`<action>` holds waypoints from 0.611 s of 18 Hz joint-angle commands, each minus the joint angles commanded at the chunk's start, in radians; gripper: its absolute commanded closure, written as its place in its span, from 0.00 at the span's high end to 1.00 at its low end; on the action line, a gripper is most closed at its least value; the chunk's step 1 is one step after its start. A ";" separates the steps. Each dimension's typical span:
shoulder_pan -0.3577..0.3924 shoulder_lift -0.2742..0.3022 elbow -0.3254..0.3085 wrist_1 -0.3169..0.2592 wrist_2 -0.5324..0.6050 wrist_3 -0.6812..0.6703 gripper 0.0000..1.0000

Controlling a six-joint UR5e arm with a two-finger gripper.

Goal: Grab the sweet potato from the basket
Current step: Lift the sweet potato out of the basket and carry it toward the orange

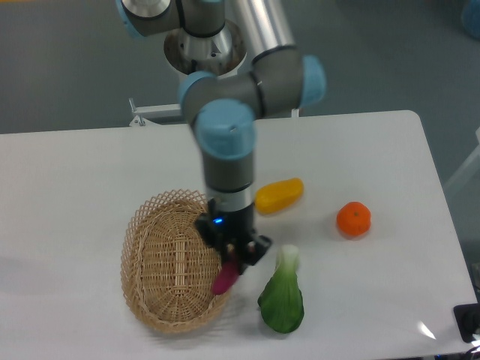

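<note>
The light tan wicker basket (166, 262) sits at the front left of the white table. The magenta-purple sweet potato (224, 278) hangs tilted over the basket's right rim, its upper end between my fingers. My gripper (234, 255) points down over that rim and is shut on the sweet potato's top. The potato's upper tip is hidden by the fingers. I cannot tell whether its lower end still touches the weave.
A green leafy vegetable (283, 297) lies just right of the gripper. An oblong yellow-orange fruit (279, 196) lies behind the arm's wrist. A round orange (353, 219) sits further right. The table's right edge is near a dark object (468, 322).
</note>
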 joint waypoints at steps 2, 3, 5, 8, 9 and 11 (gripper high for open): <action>0.049 0.017 0.005 -0.028 -0.002 0.067 0.14; 0.069 0.017 0.006 -0.043 -0.003 0.098 0.14; 0.114 0.017 0.014 -0.069 -0.009 0.144 0.14; 0.166 0.019 0.031 -0.109 -0.026 0.218 0.14; 0.181 0.019 0.035 -0.114 -0.026 0.241 0.14; 0.210 0.017 0.038 -0.115 -0.026 0.285 0.14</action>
